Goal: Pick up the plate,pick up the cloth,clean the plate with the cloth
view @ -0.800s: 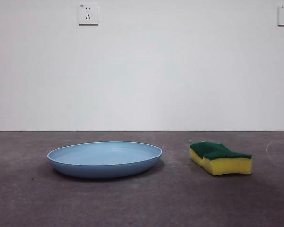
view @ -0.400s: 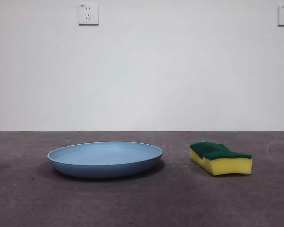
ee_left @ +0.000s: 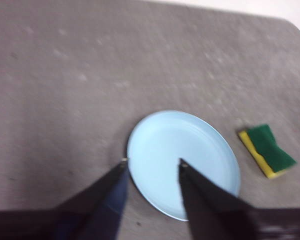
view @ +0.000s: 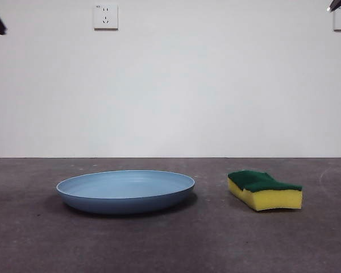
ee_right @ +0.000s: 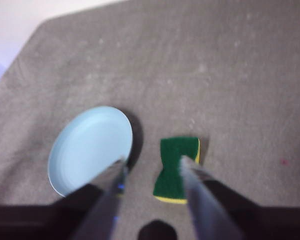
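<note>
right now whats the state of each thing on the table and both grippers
plate: flat on the table, right way up, empty, untouched
sponge: on the table beside the plate, apart from it, green side up
left gripper: open, high above the plate
right gripper: open, high above the sponge

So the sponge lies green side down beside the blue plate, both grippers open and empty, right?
Not quite: the front view shows the sponge green side up, yellow foam beneath. It does lie beside the blue plate, with the left gripper and right gripper open and empty.
</note>
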